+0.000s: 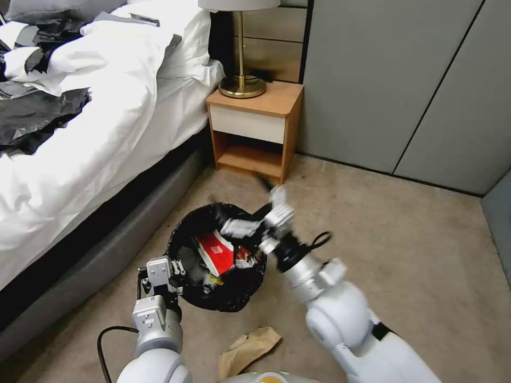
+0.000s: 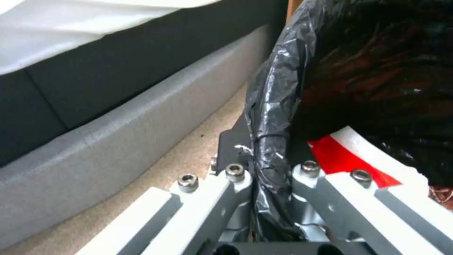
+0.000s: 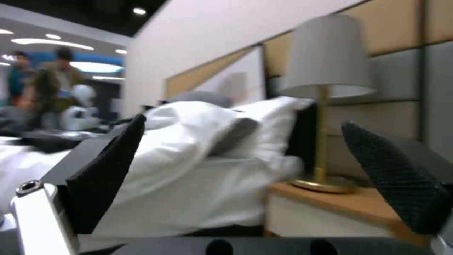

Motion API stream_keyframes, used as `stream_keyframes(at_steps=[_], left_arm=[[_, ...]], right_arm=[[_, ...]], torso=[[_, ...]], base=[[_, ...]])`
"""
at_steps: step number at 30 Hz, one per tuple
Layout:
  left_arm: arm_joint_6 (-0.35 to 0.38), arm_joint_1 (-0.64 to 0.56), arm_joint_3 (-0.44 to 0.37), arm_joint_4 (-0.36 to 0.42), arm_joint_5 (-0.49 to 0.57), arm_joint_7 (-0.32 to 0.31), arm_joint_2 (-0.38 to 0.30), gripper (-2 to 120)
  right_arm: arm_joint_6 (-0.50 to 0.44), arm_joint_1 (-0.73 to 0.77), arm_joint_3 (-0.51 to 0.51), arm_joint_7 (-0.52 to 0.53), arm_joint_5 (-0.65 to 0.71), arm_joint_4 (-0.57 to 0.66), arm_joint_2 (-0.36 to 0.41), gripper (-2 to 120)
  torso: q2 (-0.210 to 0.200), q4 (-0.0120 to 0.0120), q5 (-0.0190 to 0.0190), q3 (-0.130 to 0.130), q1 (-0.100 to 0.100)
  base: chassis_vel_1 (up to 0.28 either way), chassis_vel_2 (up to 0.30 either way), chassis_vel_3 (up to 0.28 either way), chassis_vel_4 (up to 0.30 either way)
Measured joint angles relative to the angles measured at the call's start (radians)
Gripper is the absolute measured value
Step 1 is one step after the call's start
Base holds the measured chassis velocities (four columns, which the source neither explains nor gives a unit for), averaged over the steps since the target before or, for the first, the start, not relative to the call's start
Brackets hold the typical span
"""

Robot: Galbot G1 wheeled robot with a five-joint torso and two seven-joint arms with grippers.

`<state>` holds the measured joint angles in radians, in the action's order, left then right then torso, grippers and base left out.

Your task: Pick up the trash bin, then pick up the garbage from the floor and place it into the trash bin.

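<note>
1. Carpeted bedroom floor (image 1: 404,250) is your work surface, and the trash bin (image 1: 183,239) sits on or just above it, between the bed (image 1: 80,159) on its left and the open carpet on its right, short of the nightstand (image 1: 255,130).
2. Your left gripper (image 1: 171,267) is at the near-left rim of the bin; in the left wrist view its jaws are clamped on the black liner (image 2: 271,117) and the rim under it, which I judge is how you carry the bin to each piece of litter.
3. Your right gripper (image 1: 266,205) hovers over the far-right rim of the bin, jaws spread wide and empty, pointing toward the lamp (image 3: 325,71).
4. Inside the bin lies a red-and-white carton (image 1: 215,251) among other wrappers.
5. Crumpled brown paper (image 1: 247,348) lies on the carpet on the near side of the bin, not yet collected.
</note>
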<state>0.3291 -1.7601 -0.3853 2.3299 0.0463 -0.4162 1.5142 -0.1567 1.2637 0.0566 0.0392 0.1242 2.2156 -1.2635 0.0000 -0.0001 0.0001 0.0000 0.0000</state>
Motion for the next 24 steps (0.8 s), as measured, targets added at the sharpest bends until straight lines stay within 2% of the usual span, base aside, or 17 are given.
stream_keyframes(at_steps=[5, 9, 14, 24], left_arm=[[-0.003, -0.002, -0.005, 0.0, 0.003, 0.0, -0.002, 3], [-0.004, -0.001, -0.006, 0.0, 0.006, 0.0, -0.002, 3], [-0.004, -0.003, -0.008, 0.003, 0.011, 0.0, -0.002, 3], [-0.005, -0.015, -0.008, 0.015, 0.01, 0.001, -0.005, 3]], right_arm=[[-0.058, 0.144, 0.133, 0.039, -0.084, -0.001, -0.033, 100], [-0.094, 0.203, 0.173, 0.064, -0.112, -0.033, -0.047, 100], [-0.121, 0.235, 0.184, 0.068, -0.13, -0.076, -0.059, 100], [-0.111, 0.214, 0.169, 0.068, -0.124, -0.095, -0.069, 100]], torso=[[0.0, -0.0001, -0.0001, 0.0, 0.0], [0.0, 0.0, -0.0001, 0.0, 0.0], [0.0, 0.0001, 0.0, 0.0, 0.0], [0.0, 0.0001, -0.0002, 0.0, 0.0]], base=[[0.0, 0.0, 0.0, 0.0], [0.0, 0.0, 0.0, 0.0], [0.0, 0.0, 0.0, 0.0], [0.0, 0.0, 0.0, 0.0]])
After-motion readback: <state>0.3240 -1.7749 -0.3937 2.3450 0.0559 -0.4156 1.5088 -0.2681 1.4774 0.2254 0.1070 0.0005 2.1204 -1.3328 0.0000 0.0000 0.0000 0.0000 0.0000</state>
